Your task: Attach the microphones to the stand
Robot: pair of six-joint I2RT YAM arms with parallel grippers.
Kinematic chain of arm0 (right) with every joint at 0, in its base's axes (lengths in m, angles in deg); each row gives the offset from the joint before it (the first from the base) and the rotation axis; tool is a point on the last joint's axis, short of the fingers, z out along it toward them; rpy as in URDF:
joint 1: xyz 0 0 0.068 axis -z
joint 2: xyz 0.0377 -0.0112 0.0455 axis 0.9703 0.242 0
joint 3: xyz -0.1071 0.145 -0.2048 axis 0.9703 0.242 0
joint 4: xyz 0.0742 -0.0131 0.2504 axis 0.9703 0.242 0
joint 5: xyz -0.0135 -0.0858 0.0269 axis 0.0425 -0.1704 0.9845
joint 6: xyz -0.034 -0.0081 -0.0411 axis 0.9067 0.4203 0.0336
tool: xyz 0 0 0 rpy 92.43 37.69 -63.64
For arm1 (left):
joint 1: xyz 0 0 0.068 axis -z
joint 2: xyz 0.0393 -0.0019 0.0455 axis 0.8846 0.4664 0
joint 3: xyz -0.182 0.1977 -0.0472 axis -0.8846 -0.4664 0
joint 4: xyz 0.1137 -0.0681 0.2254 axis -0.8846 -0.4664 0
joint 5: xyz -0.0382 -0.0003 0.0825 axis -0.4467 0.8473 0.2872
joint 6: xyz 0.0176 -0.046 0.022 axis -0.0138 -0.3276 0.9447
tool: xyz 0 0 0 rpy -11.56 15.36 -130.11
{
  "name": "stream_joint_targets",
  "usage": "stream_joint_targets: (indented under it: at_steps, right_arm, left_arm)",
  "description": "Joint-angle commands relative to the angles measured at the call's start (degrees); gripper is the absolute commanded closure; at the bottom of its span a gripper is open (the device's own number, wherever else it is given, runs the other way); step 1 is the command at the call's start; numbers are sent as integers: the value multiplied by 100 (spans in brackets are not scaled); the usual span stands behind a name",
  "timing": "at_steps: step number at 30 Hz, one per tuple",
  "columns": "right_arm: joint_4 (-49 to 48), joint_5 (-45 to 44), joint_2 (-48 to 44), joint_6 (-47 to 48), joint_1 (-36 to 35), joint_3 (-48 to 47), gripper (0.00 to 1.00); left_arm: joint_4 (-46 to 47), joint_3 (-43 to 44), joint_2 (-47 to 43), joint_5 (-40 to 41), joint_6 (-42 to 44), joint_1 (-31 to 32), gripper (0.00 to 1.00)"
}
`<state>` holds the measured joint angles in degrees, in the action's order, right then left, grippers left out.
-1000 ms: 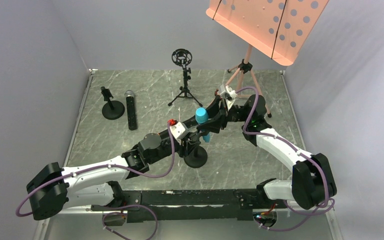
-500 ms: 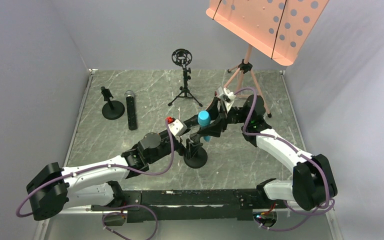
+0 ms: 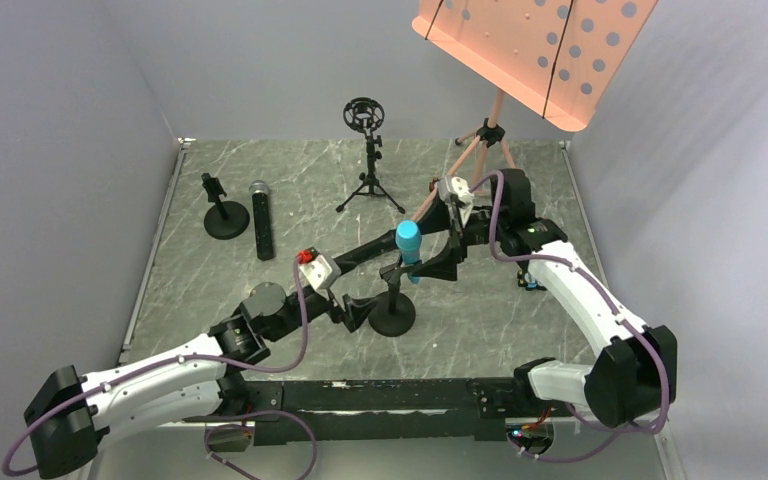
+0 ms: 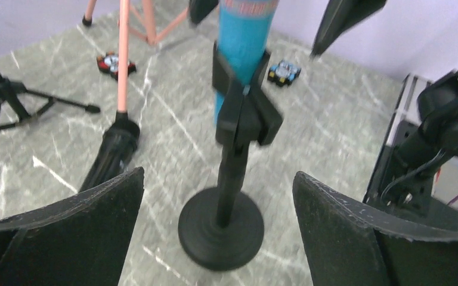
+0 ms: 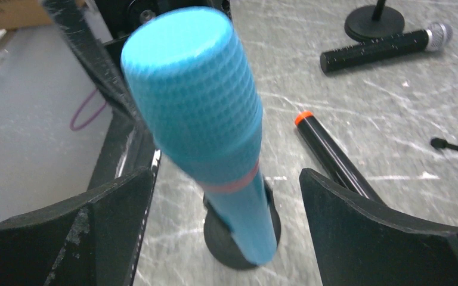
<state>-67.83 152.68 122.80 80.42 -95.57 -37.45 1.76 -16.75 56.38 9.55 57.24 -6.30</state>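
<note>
Blue mic (image 3: 407,240) seated; both tools released.
Left tool (image 3: 355,310) had drawn back from the stand (image 3: 392,316), wide open and empty. The mic stood upright in the stand's clip. Right tool (image 3: 438,268) had let go, open around it without contact. Orange-end mic (image 5: 329,150) and silver-head mic (image 3: 261,222) lay on the counter (image 3: 520,320), unmounted.

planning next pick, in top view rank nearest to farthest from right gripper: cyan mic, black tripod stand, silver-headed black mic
1. Cyan-blue microphone, beside the right gripper.
2. Black tripod stand, farther back.
3. Silver-headed black microphone, far left.
</note>
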Motion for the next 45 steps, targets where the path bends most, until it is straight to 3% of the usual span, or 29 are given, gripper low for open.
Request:
stream_joint_targets:
  at_steps: [1,13,24,29,32,35,39,42,45]
  right_arm:
    - [2299,-90,-271,2076,491,-223,0]
    - [2386,-112,-499,2112,1523,-48,0]
    - [2247,54,-467,2029,1632,70,0]
    - [2219,149,-479,1990,1688,90,0]
    - [2215,198,-486,1970,1732,90,0]
    - [2226,239,-486,1973,1748,86,0]
    - [2240,249,-493,1975,1778,82,0]
    - [2271,270,-491,2003,1798,73,0]
    - [2307,288,-503,2029,1808,64,0]
  left_arm:
    - [484,-601,-58,-397,148,-131,3]
    - [3621,-501,2499,-507,559,-132,13]
    - [3913,-99,3083,-621,504,-115,24]
    - [3688,20,3152,-635,467,-82,39]
    - [3479,66,3132,-597,488,-71,54]
    - [3284,125,3086,-590,536,-70,79]
    - [3194,83,2856,-549,666,-82,100]
    - [2938,64,2388,-514,700,-250,100]
    - [2498,151,1834,-937,501,-839,100]
